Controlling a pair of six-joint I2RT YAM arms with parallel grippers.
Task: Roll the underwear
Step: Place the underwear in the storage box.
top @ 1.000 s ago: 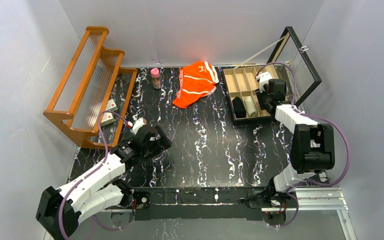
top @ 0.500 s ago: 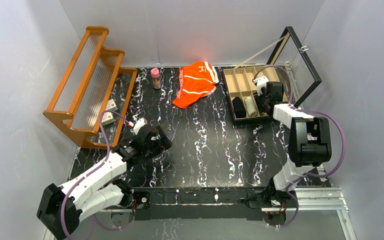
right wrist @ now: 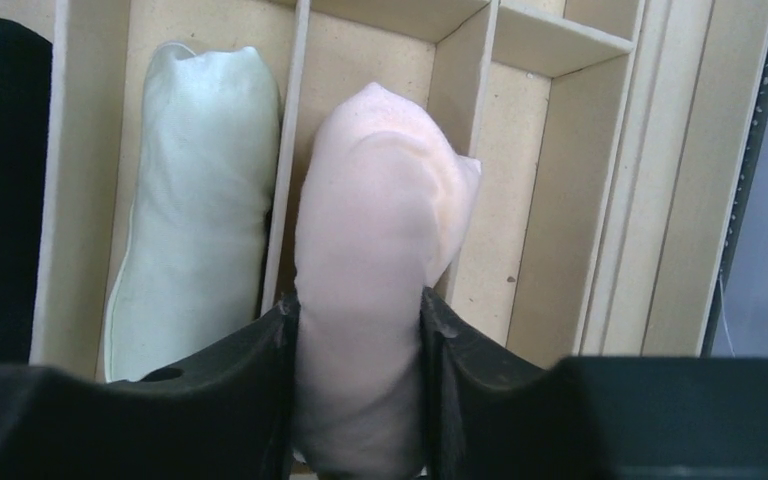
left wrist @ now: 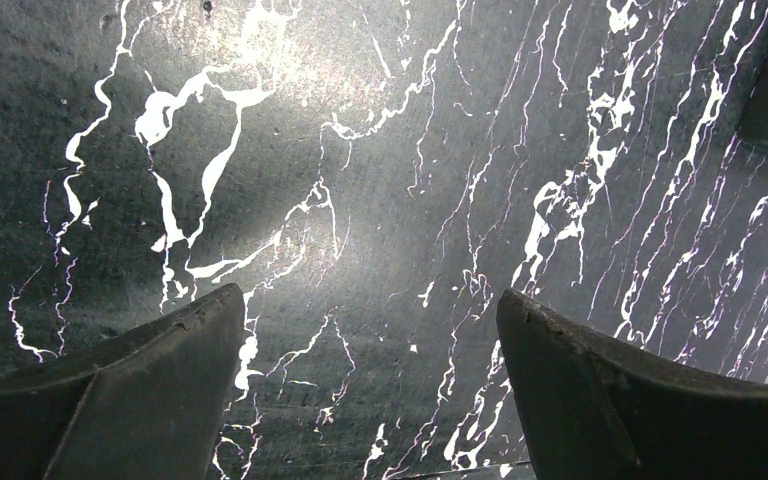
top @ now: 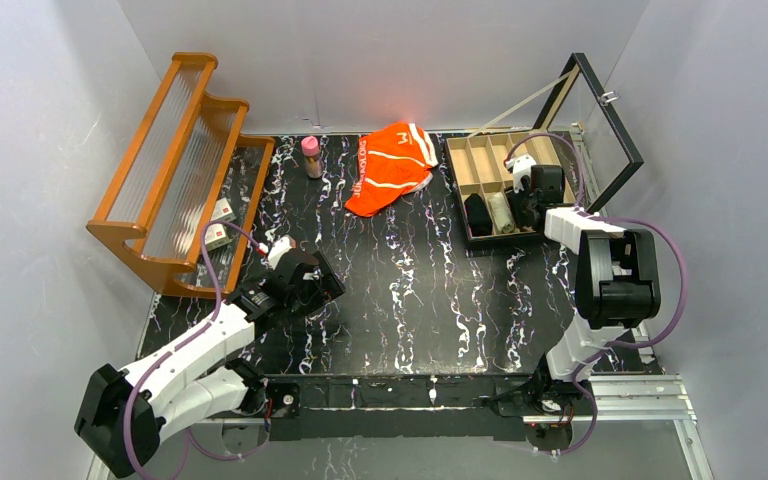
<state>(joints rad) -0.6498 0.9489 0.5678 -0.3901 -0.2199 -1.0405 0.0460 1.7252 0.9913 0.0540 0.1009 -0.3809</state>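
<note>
Cloth fills the right gripper (right wrist: 358,310): its two fingers are clamped on the sides of the pale beige underwear (right wrist: 380,200), which is already wound into a tight roll. The roll points into a compartment of the wooden organizer box (right wrist: 540,200), its far end against a short divider; whether it rests on the compartment floor cannot be told. In the neighbouring compartment lies a pale roll (right wrist: 195,190), and beyond that a black roll (right wrist: 0,150). The left gripper (left wrist: 365,330) hangs spread wide and grasping nothing over the dark marbled table (left wrist: 360,150), well apart from any garment. At the far edge of the table, between a pink-capped bottle (top: 311,156) and the box, an orange cloth with white stripes lies loose and crumpled. By my reckoning the task is nearly done: the beige piece needs only letting go, while the orange cloth is not part of the job.
</note>
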